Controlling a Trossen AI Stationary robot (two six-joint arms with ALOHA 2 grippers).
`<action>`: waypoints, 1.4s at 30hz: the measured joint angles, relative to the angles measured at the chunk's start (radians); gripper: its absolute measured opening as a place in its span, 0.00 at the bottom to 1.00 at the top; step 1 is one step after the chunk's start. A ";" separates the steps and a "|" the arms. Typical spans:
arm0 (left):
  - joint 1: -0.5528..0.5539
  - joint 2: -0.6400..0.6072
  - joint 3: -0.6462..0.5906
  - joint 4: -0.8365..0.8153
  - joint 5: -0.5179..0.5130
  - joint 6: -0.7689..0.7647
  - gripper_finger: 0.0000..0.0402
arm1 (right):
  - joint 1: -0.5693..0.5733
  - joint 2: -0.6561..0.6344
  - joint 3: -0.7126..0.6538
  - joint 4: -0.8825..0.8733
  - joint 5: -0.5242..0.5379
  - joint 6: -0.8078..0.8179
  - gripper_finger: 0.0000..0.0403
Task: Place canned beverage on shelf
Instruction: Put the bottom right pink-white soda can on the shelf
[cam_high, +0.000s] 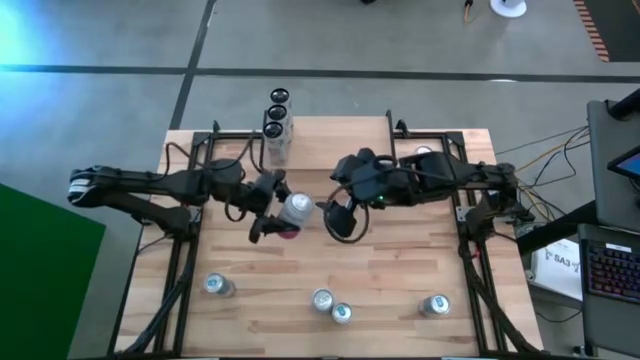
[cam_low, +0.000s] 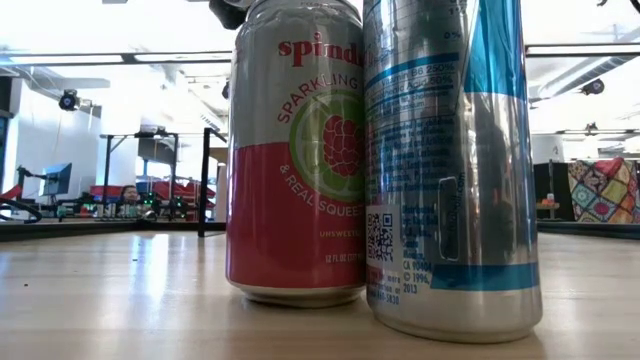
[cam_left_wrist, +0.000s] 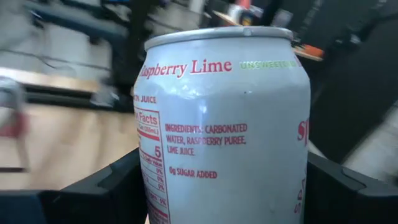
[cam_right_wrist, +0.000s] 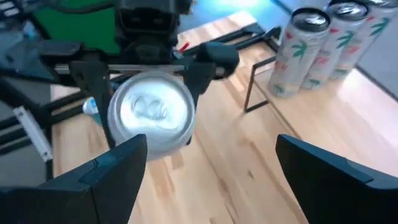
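The left gripper (cam_high: 278, 212) clamps one raspberry-lime can (cam_high: 296, 209) near the table's (cam_high: 400, 270) middle. The right gripper (cam_high: 338, 218), fingers spread wide, hangs just beside it. Three cans (cam_high: 277, 122) stand on the shelf (cam_right_wrist: 323, 118); four more (cam_high: 331, 306) stand, apparently upright, along the near edge.

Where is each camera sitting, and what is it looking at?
High view: above the table, looking down on both arms, the left pincer holding a raspberry lime can.
Low view: at tabletop height, facing two cans; no arm clearly shows.
Left wrist view: behind the held can, its fingers either side.
Right wrist view: over the open right pincer, facing that can.
Shared: the held can.
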 joint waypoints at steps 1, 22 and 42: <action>0.000 -0.008 0.000 -0.001 -0.022 0.008 0.72 | 0.008 -0.005 -0.015 0.017 0.020 0.005 0.86; -0.020 -0.033 0.000 0.042 -0.123 0.036 0.72 | 0.036 -0.166 -0.658 0.934 0.124 0.009 0.86; -0.021 -0.019 0.000 0.080 -0.121 0.025 0.72 | 0.024 -0.160 -0.722 1.122 0.108 -0.082 0.72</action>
